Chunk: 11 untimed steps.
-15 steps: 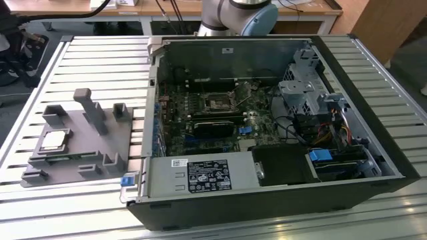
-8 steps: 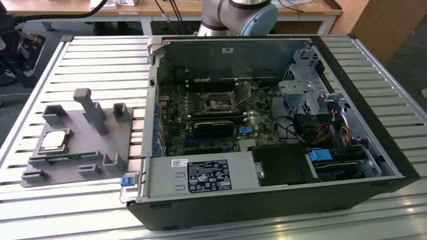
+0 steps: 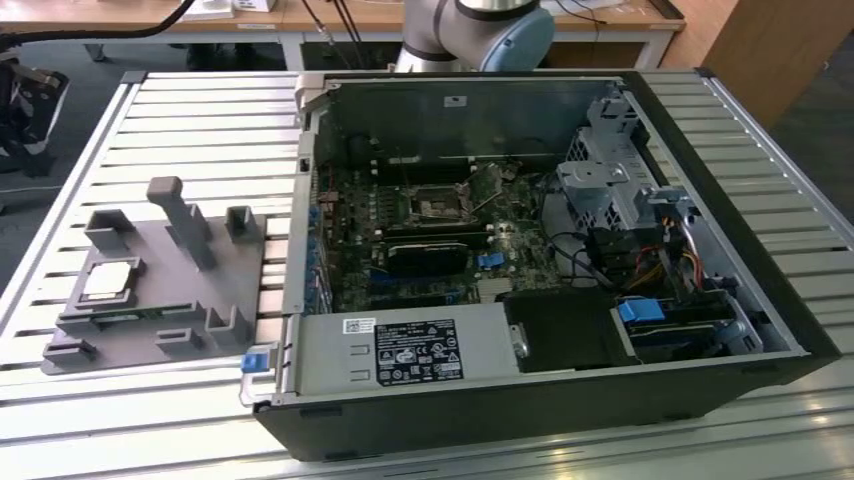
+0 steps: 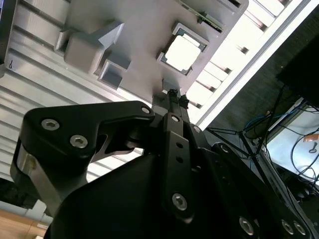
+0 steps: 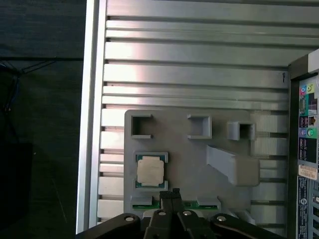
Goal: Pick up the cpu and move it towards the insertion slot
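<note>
Your gripper (image 5: 170, 193) is clenched empty well above and away from the cpu (image 5: 150, 171), which sits flat, lid up, square in the tray (image 5: 189, 154).

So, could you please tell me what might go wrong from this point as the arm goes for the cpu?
1. The cpu sits in a framed recess of the grey tray. The hand, tips shut, hovers off the chip's centre, so a descent might land on the frame or the green memory stick.
2. The insertion slot lies deep inside the computer case, so a carried chip could clip a wall.
</note>
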Available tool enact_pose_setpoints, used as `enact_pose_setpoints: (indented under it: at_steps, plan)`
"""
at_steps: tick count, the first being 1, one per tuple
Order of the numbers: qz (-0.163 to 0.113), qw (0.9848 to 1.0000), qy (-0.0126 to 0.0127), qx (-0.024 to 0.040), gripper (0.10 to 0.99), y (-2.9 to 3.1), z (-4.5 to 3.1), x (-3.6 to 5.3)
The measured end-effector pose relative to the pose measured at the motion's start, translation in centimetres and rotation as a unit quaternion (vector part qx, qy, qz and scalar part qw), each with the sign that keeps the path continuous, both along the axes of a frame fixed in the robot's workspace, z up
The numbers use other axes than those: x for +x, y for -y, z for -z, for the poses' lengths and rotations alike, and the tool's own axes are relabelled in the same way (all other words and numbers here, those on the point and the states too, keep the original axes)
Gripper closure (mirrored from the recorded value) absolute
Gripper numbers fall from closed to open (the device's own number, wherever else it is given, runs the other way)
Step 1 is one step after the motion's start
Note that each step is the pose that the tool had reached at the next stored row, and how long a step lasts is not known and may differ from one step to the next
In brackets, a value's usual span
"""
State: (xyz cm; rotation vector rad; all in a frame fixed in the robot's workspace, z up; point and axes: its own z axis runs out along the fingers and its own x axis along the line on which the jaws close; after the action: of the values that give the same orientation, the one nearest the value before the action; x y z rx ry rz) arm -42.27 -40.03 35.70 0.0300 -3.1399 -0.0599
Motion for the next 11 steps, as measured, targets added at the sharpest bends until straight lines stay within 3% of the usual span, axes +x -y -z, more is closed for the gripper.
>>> enact_pose_setpoints:
  at_steps: [7,9,11]
  plan:
    - [0.0,1.0,0.0,-0.0002,0.98,0.01,0.31,-0.73]
    - [0.0,1.0,-0.0042,-0.0006,0.98,0.03,0.54,-0.74]
    - [0.0,1.0,-0.0044,-0.0005,0.98,0.09,0.9,-0.77]
